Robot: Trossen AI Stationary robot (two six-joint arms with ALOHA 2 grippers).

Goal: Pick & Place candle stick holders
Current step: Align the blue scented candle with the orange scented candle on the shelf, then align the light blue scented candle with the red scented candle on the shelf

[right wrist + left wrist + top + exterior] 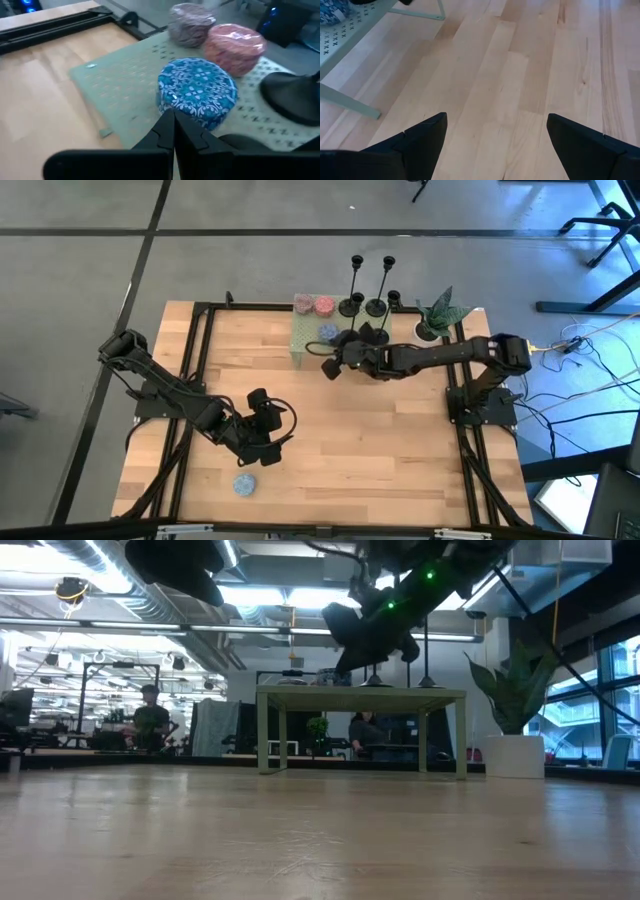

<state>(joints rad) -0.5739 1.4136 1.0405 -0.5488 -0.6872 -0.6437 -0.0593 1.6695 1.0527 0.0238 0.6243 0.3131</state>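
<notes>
Your right end effector (pixel 172 131) is pinched closed on nothing (beside the blue disc (pixel 197 92)), so you're post-release; left end effector (pixel 495 145) waits spread wide. Holders (pixel 366 288) stand on the shelf (pixel 305 335): leave them, back away.

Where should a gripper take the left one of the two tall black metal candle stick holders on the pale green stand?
The tall black metal candle stick holder stands upright, so probably grip its thin stem above the round flat base, jaws coming in level from the middle of the wooden table. The second tall holder crowds its right side.
</notes>
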